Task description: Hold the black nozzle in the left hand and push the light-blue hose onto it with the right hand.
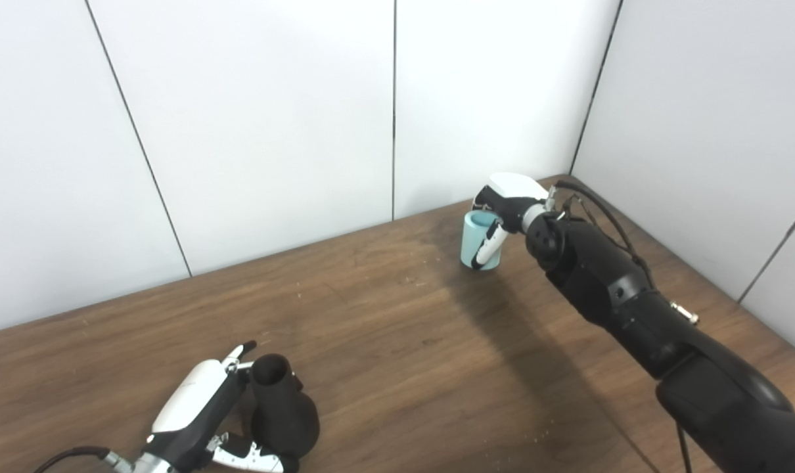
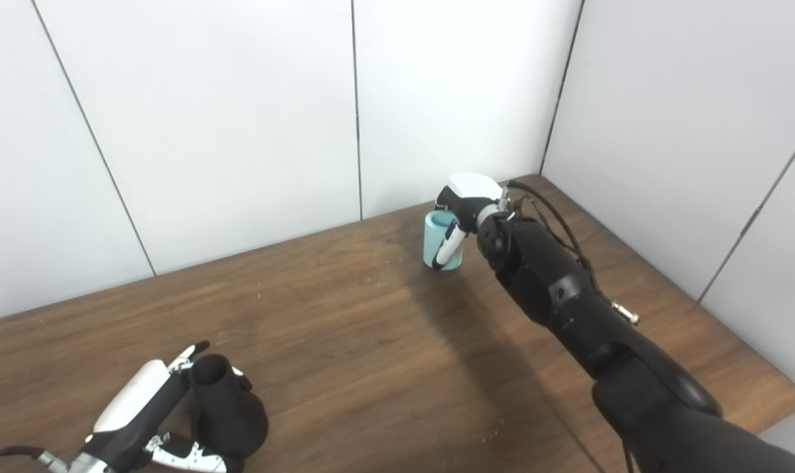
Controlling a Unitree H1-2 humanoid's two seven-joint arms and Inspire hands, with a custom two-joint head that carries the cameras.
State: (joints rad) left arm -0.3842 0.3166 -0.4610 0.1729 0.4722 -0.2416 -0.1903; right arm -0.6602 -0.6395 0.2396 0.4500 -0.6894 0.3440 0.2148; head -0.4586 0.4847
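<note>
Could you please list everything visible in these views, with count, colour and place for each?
Nozzle: one, black, standing upright with its narrow open neck up, near front-left of the table.
Hose: one short piece, light blue, upright with open end up, far side of the table near the wall corner.
Table: one, dark brown wood, filling the lower part of both views.
Wall panels: white, with dark seams, behind and to the right.
Left hand: one, white and black, wrapped around the nozzle.
Right hand: one, white and black, fingers starting to close around the hose.
</note>
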